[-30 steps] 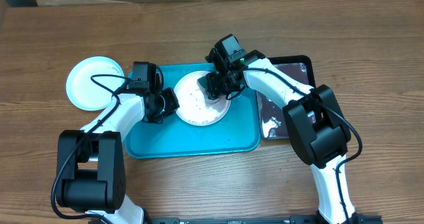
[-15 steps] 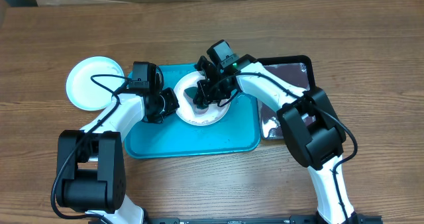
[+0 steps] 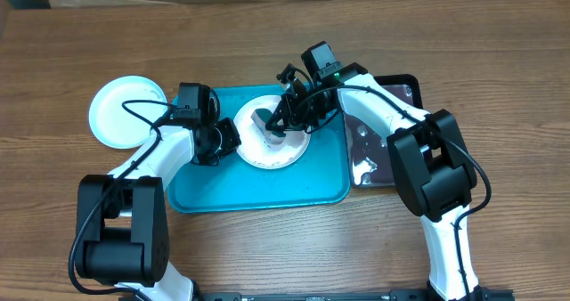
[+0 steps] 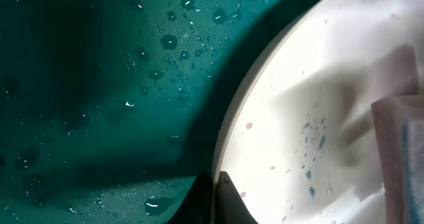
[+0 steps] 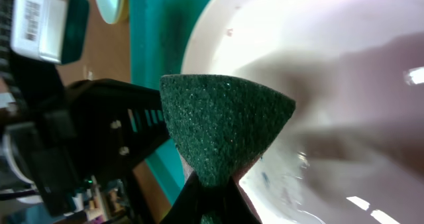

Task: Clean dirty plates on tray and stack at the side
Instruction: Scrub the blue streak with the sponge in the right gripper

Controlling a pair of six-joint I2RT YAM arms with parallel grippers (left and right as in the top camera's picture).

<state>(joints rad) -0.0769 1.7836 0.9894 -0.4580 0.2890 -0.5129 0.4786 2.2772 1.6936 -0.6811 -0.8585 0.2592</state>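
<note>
— Where was the white plate point(image 3: 267, 151) in relation to the grippers?

— It lay flat on the turquoise tray point(image 3: 267, 190), in the upper middle, between the two. The left gripper point(image 3: 233, 142) sat at its left rim, and the right gripper point(image 3: 280, 128) came in over its upper right part.

— How were the left gripper's jaws set?

— Pressed together on the plate's rim. In the left wrist view the dark fingertips point(image 4: 225, 196) met right at the edge of the plate point(image 4: 311, 85), one tip over the rim and one on the tray side.

— And the right one?

— Pinched tight on a green sponge point(image 5: 222, 128), folded into a wedge between the jaws. The sponge point(image 3: 266, 121) was over the plate's face. I could not tell whether it pressed on it.

— Was the plate clean?

— No. A scatter of small blue specks point(image 4: 315, 142) showed on the white.

— What about the surface around it?

— The tray floor point(image 4: 99, 85) was wet with droplets. It sat on a brown wooden table point(image 3: 499, 61). A pale round side plate point(image 3: 120, 112) lay on the wood just left of the tray, and a glossy black tray point(image 3: 392, 96) lay just beside its right edge.
</note>
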